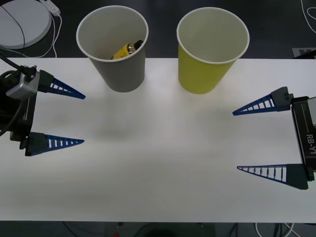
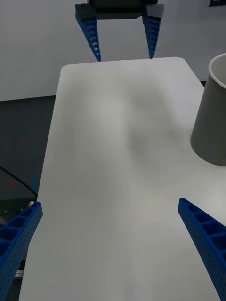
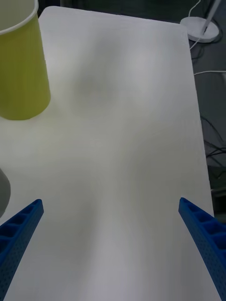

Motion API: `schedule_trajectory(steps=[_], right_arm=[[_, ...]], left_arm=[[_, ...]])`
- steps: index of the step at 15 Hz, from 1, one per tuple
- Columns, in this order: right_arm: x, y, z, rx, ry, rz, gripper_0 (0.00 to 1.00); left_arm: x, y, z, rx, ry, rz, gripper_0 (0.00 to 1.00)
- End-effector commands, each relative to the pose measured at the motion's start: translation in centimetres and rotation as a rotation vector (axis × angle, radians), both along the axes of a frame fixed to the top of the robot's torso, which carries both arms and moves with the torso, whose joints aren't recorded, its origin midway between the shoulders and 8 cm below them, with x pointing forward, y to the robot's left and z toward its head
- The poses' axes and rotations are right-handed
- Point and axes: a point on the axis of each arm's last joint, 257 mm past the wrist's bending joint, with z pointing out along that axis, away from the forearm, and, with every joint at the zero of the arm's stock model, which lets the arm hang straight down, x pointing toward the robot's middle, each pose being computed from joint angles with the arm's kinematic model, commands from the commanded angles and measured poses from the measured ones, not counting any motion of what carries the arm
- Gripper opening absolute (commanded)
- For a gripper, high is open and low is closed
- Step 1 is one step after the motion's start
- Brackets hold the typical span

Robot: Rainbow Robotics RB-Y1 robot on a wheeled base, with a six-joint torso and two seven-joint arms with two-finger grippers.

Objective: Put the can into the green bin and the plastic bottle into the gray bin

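The plastic bottle (image 1: 127,51) lies inside the gray bin (image 1: 121,74) (upper left); can unseen; both grippers' jaws apart.

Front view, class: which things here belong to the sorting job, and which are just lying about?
Belonging to the job:
- gray bin, upright at the table's far edge
- plastic bottle, lying inside the gray bin
- green bin, upright beside it
- left gripper and right gripper, both open over the table

Just lying about:
- white round base with its cable, on the floor behind
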Motion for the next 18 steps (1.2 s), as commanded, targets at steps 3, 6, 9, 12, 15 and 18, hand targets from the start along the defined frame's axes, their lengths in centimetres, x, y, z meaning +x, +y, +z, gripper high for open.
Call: schedule_trajectory(steps=[3, 6, 9, 12, 15, 18], right_arm=[[0.0, 0.0, 0.0, 0.000, 0.000, 0.000, 1.00], [0.0, 0.0, 0.0, 0.000, 0.000, 0.000, 1.00], [0.0, 0.0, 0.0, 0.000, 0.000, 0.000, 1.00], [0.0, 0.0, 0.0, 0.000, 0.000, 0.000, 1.00], [0.0, 0.0, 0.0, 0.000, 0.000, 0.000, 1.00], [0.0, 0.0, 0.0, 0.000, 0.000, 0.000, 1.00]], left_arm=[[-2.2, 0.7, -0.7, 0.024, -0.036, -0.022, 1.00], [-3.5, 0.7, -1.1, 0.038, -0.040, -0.033, 1.00], [-4.1, 0.8, -1.5, 0.042, -0.040, -0.043, 1.00], [-4.3, 0.7, -1.6, 0.043, -0.042, -0.052, 1.00], [-4.4, 0.5, -1.4, 0.024, -0.026, -0.047, 1.00], [-4.4, 0.5, -1.4, 0.024, -0.026, -0.047, 1.00]])
